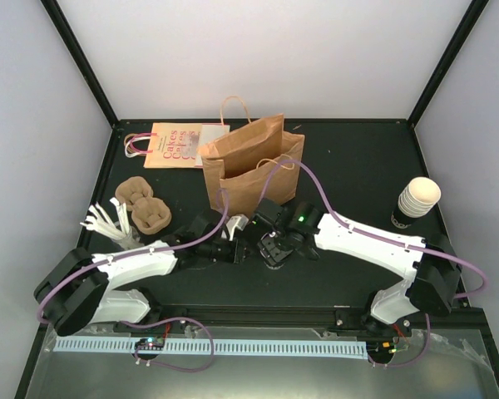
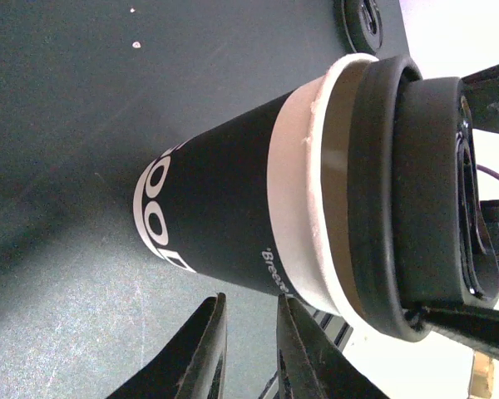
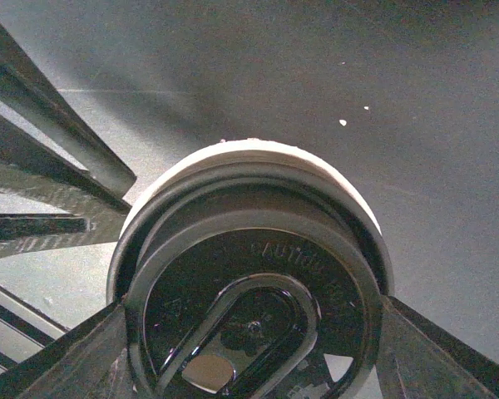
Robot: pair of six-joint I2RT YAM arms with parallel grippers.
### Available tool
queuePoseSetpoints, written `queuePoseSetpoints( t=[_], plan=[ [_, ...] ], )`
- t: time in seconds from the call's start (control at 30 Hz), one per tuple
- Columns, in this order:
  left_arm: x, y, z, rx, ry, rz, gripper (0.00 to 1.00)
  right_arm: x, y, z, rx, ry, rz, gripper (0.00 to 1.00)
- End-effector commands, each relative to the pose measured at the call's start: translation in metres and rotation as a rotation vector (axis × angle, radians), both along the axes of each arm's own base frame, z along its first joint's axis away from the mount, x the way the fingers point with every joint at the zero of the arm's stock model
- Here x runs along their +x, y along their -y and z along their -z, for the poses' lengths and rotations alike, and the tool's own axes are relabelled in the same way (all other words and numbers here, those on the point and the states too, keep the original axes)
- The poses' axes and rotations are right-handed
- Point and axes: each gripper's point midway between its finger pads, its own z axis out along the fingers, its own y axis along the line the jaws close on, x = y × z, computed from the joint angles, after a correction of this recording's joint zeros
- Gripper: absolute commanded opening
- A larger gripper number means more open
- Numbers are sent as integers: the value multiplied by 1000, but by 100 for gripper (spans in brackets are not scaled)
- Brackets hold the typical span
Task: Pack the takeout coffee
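The takeout coffee (image 1: 275,250) stands on the dark table in front of the brown paper bag (image 1: 249,170). Seen from the left wrist, the takeout coffee (image 2: 233,208) has a black body with white lettering, a cream band under the rim and a black lid. My right gripper (image 1: 278,243) is over it from above, shut on the lid (image 3: 249,316), with one finger (image 3: 83,357) on each side of it. My left gripper (image 1: 238,243) sits just left of the cup. Its fingers (image 2: 204,349) stand a narrow gap apart, empty, and stop short of the cup's wall.
The bag stands upright, mouth open. A flat printed paper bag (image 1: 175,145) lies at the back left. Brown pulp cup trays (image 1: 145,204) and white cutlery (image 1: 108,224) lie at the left. A stack of lidless cream cups (image 1: 418,199) stands at the right.
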Motion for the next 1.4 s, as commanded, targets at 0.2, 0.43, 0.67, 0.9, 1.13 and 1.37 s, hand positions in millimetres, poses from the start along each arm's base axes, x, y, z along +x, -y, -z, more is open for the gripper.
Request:
queuePoseSetpoints(
  t=[0.2,0.43,0.67,0.9,1.13,1.37],
  plan=[
    [9,21,-27,-68,67,37,20,3,-9,2,-21,6,-1,73],
    [8,18,-25,-53,70,33,20,5,-12,-3,-12,14,-14,75],
    [7,18,-25,-49,69,36,20,5,-8,10,-71,-2,-16,75],
    [5,16,-24,-40,66,32,19,0,-7,20,-78,-31,-28,75],
    [-1,0,-29,-30,87,-6,19,-15,-5,36,-77,-107,-54,73],
    [-7,-9,-31,-47,68,-38,20,-31,3,40,-72,-163,-95,73]
  ],
)
